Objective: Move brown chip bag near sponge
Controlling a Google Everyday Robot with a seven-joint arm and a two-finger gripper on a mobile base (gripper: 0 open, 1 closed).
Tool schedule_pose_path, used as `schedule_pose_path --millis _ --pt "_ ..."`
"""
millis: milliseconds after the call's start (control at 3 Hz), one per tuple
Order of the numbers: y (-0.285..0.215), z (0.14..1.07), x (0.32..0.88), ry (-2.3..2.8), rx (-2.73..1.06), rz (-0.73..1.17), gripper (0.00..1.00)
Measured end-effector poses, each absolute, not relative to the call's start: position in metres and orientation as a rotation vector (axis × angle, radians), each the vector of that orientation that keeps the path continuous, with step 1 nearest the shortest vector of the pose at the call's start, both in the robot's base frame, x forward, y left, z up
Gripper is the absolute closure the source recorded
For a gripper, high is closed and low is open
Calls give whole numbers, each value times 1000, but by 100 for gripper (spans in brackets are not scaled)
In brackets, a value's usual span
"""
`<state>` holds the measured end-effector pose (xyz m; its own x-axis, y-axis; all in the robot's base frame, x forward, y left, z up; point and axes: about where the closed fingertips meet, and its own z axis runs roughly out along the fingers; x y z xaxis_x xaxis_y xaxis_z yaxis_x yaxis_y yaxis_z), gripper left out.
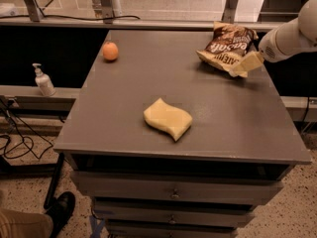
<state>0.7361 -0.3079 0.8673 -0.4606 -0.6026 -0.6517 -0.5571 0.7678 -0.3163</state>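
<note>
The brown chip bag [227, 47] lies crumpled at the far right of the grey table top [148, 78], white lettering up. The pale-yellow wavy sponge [167, 118] lies flat near the middle front of the table, well apart from the bag. My gripper [244, 64] comes in from the right on a white arm and sits at the bag's near right corner, touching or just over its edge.
A small round orange fruit [110, 51] sits at the far left of the table. A soap dispenser [44, 81] stands on a ledge to the left. Drawers run below the table front. A person's shoe [59, 209] is at the lower left.
</note>
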Motion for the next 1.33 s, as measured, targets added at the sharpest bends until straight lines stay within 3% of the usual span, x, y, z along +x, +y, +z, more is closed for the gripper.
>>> schedule_pose_path --millis 333,1333 --pt "-301 856 751 2178 -820 10 19" --pt "-288 854 741 2170 -891 123 89"
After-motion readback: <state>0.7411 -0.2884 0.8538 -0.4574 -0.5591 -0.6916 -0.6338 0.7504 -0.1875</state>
